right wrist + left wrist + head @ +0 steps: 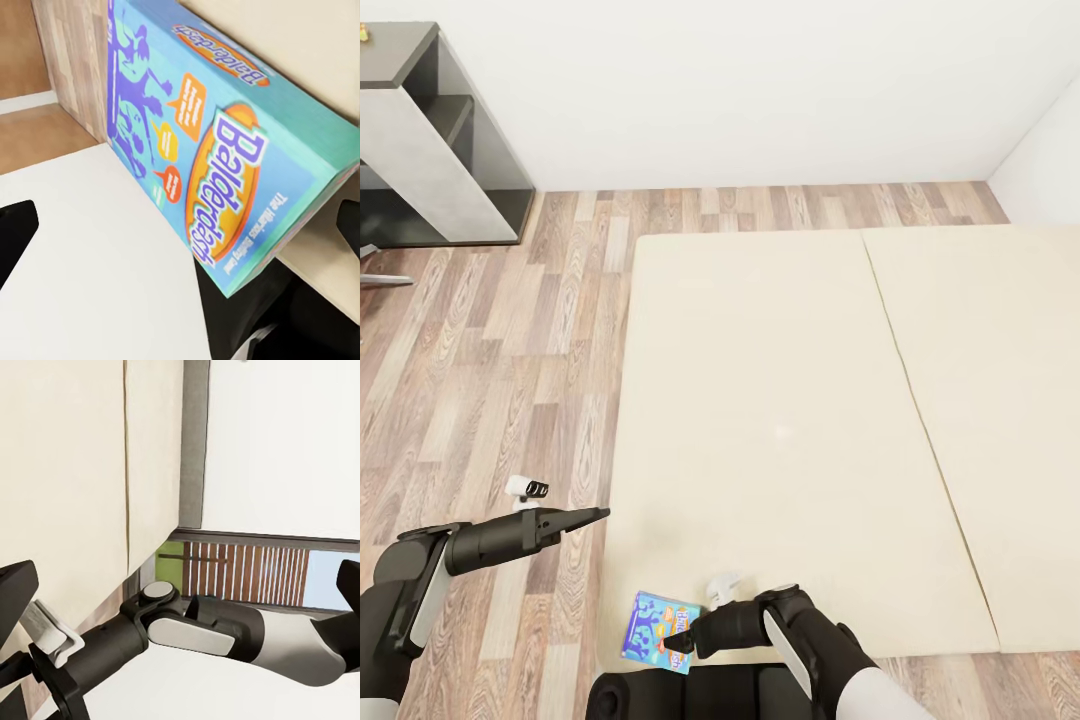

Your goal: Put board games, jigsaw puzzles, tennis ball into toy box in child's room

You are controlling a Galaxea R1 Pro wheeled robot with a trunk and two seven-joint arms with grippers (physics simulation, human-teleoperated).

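My right gripper (682, 634) sits over the blue board game (656, 632), fingers spread to either side of it; I cannot tell if they touch it. The box (217, 142) lies flat at the near left corner of the bed (780, 400). My left gripper (598, 514) hangs over the wood floor (490, 370) further left, fingers wide open. The table (420, 140) stands far left.
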